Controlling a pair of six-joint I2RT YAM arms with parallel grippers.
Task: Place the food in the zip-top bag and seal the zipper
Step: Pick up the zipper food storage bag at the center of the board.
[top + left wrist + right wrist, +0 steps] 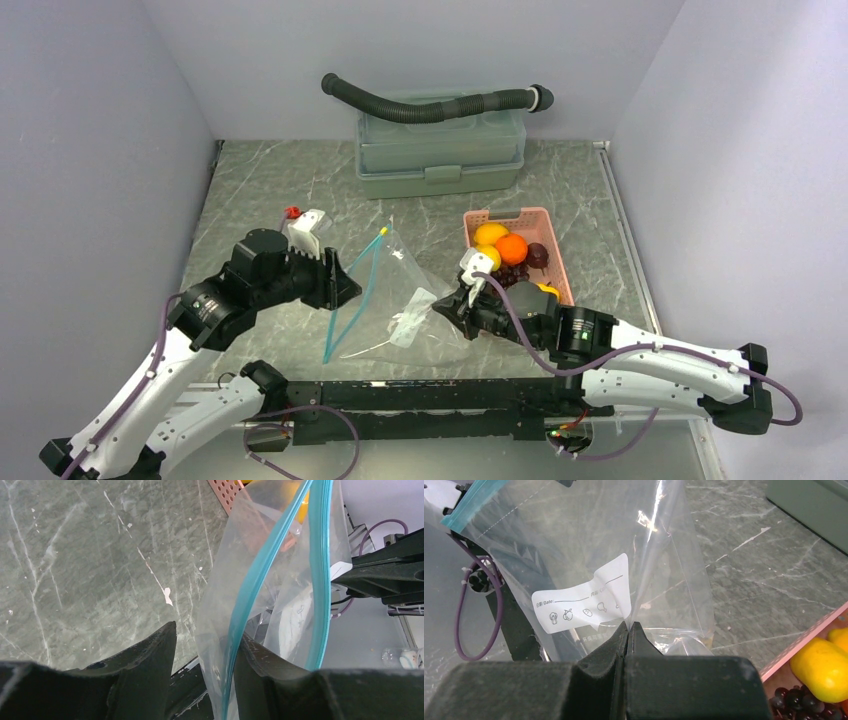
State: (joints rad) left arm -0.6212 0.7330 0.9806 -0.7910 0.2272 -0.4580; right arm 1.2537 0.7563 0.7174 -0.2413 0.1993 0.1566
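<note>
Grey marbled bench [260, 190] between pale walls, with both arms reaching in from its near edge. On the left gripper [207, 640] the jaws stand apart. The teal zipper [260, 575] of the clear bag [400, 290] runs down between them, lying against one finger but not pinched. The right gripper [629, 627] is clamped together on a fold of the bag's film, just below its white label [584, 605]. The bag stretches between the two near the middle of the bench.

Beyond, toward the right edge, the fruit [511, 248] all sits in the pink basket [558, 255], with none in the bag. At the far edge stands a green box [440, 160] with a hose [430, 105] on it.

The risk, as I judge it, is that the left jaws catch both lips of the mouth and hold it shut. The thin film could also slide out of the right grip, letting the bag slump.
</note>
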